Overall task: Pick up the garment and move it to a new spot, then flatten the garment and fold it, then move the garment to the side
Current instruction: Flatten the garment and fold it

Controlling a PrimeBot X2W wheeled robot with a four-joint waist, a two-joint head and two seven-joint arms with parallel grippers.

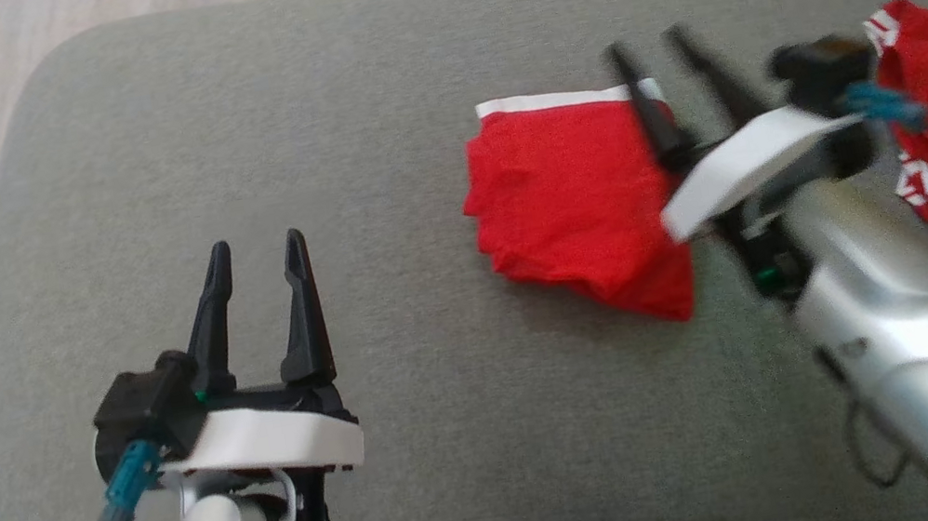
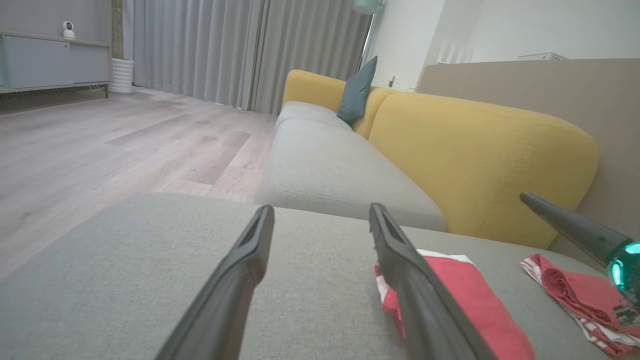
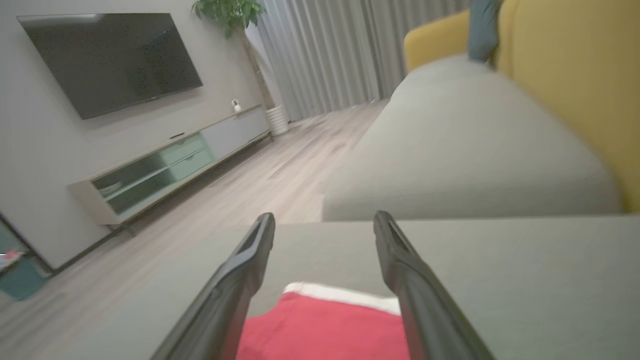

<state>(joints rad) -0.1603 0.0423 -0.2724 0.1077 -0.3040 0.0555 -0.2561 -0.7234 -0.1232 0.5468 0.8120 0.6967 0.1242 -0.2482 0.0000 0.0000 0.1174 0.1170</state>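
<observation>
We found the folded red fabric garment with a white band [image 1: 571, 195] lying flat on the grey upholstered sofa cushion [image 1: 290, 120], right of centre, probably set aside as finished. The right end effector [image 1: 645, 43] hovered over its right edge, jaws spread, holding nothing. The left end effector [image 1: 256, 243] hung open and empty, well apart.

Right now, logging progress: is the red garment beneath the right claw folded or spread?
Folded: the red garment lies compact, roughly rectangular, with stacked layers at its edges.
</observation>
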